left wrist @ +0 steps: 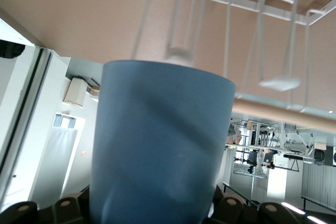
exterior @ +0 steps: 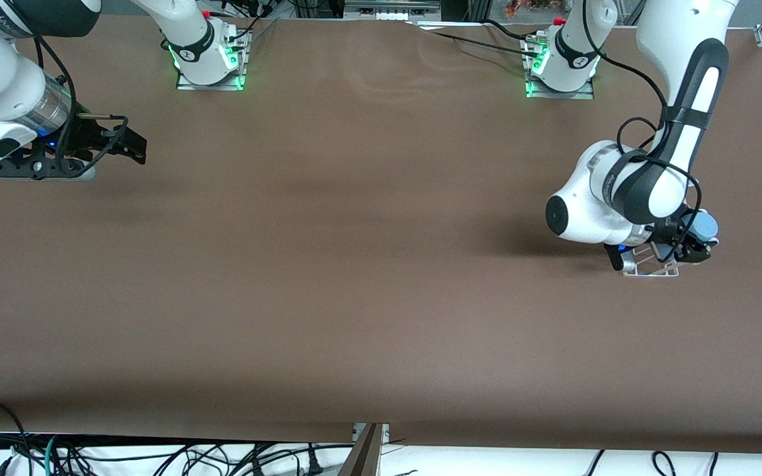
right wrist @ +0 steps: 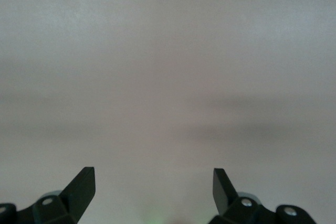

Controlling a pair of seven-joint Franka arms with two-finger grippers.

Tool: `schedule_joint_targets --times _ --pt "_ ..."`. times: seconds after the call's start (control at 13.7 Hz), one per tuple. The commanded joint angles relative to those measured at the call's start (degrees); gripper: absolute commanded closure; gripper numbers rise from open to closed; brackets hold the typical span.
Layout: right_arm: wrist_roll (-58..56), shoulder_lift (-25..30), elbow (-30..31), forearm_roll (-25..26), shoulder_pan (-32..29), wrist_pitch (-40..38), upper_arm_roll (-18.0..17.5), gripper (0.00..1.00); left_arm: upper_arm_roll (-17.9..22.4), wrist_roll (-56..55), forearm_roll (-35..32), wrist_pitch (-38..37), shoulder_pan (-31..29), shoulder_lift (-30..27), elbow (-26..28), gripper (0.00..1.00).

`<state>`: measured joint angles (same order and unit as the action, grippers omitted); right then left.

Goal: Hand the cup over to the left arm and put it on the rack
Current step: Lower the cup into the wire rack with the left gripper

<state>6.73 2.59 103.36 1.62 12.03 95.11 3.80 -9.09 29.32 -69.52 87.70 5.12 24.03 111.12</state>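
Observation:
The light-blue cup (exterior: 706,226) sits in my left gripper (exterior: 694,248), which is shut on it at the left arm's end of the table. In the left wrist view the cup (left wrist: 157,145) fills the space between the jaws. It is held right up against the white wire rack (exterior: 652,268), and the rack's looped pegs (left wrist: 231,3) and pale wooden dowel (left wrist: 283,115) show just past its rim. My right gripper (exterior: 131,147) waits at the right arm's end, open and holding nothing, and its fingertips (right wrist: 84,182) stand wide apart over bare table.
The brown table top (exterior: 354,264) stretches between the two arms. Both arm bases (exterior: 209,59) stand along its edge farthest from the front camera. Cables hang below the table's nearest edge (exterior: 156,456).

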Motion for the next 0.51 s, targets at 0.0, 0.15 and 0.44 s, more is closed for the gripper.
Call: schedule_joint_targets --times 0.0,0.15,0.44 --pt "-2.24 -1.35 -2.28 0.4 -1.05 -0.1 -0.29 0.01 -1.02 -4.26 -2.1 1.68 -0.55 -3.11 4.81 1.0" --pt "-2.25 -3.37 -3.61 0.4 -1.05 -0.54 -0.2 0.01 -0.93 -4.35 -2.46 3.79 -1.16 -2.5 4.81 1.0" --pt "-2.33 -4.52 -5.36 0.31 -2.19 -0.45 -0.28 0.01 -0.93 -4.79 -3.16 3.97 -1.25 -2.14 4.81 1.0"
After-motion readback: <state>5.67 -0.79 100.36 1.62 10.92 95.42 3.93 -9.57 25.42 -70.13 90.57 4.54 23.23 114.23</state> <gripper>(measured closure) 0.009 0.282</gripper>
